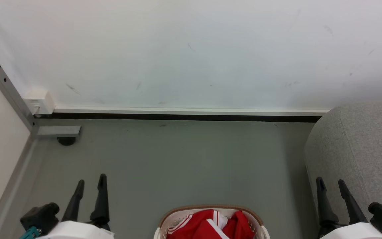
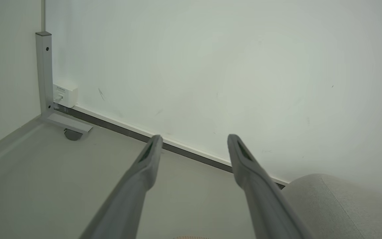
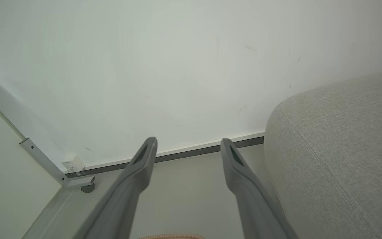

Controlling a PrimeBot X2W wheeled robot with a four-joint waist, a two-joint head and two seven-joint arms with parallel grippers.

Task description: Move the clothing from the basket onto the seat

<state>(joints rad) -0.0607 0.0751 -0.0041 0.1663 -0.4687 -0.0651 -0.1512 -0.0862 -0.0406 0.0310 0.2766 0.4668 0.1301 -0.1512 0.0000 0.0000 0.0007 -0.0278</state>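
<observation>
**Head view:** The laundry basket (image 1: 211,207) stands on the grey floor (image 1: 177,159) at the bottom centre. The red clothing (image 1: 204,227), trimmed with white stripes, lies bunched inside it. The left pincer (image 1: 91,179) hangs at the lower left and the right pincer (image 1: 330,181) at the lower right. Each has its fingers parted with nothing between them, and both are apart from the basket. The light grey sofa (image 1: 360,149) stands on the right, just behind the right pincer. A socket box (image 1: 40,101) sits low on the white wall (image 1: 191,49), beside a metal post (image 1: 10,96).

**Left wrist view:** The left pincer's fingers (image 2: 149,159) spread wide and empty above the floor. A sliver of the basket's brown rim shows at the bottom edge, and the sofa's rounded corner sits at the lower right.

**Right wrist view:** The right pincer's fingers (image 3: 234,166) also stand wide and hold nothing. The sofa is close on the right, and the basket rim shows at the bottom edge.
</observation>
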